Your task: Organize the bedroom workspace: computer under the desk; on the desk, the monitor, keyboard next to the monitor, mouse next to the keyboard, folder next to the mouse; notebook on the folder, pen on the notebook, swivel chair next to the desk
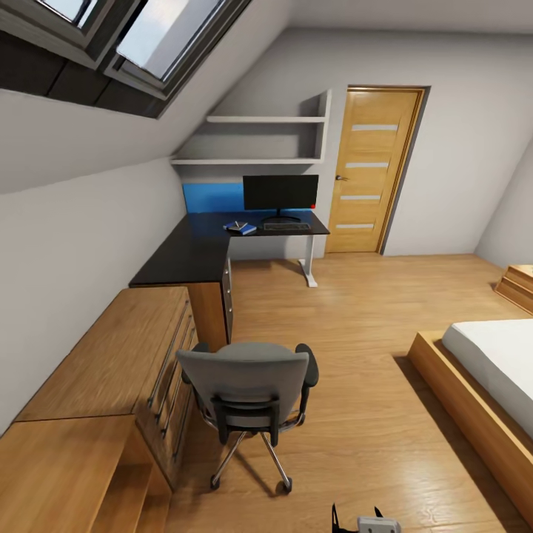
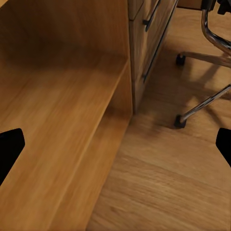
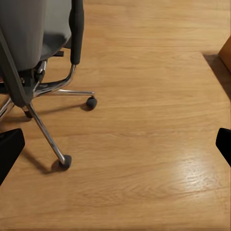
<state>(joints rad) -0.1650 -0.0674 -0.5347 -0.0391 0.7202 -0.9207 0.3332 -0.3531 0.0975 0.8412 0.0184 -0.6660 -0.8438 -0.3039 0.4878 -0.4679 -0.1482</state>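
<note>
One swivel chair (image 1: 248, 392) beside cabinets (image 1: 111, 370)

Grey cloth swivel chair (image 1: 248, 385) on shiny metal legs; glossy plank floor (image 1: 355, 326); matt black desk (image 1: 200, 248).

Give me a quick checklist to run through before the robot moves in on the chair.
1. Chair beside the desk: not ok, it stands apart from it, out by the wooden cabinets.
2. Monitor on the desk: ok.
3. Keyboard in front of the monitor: ok.
4. Blue folder on the desk: ok, with something small on top; notebook and pen cannot tell.
5. Left gripper free: ok, open, nothing between its fingers.
6. Right gripper free: ok, open over bare floor.
</note>
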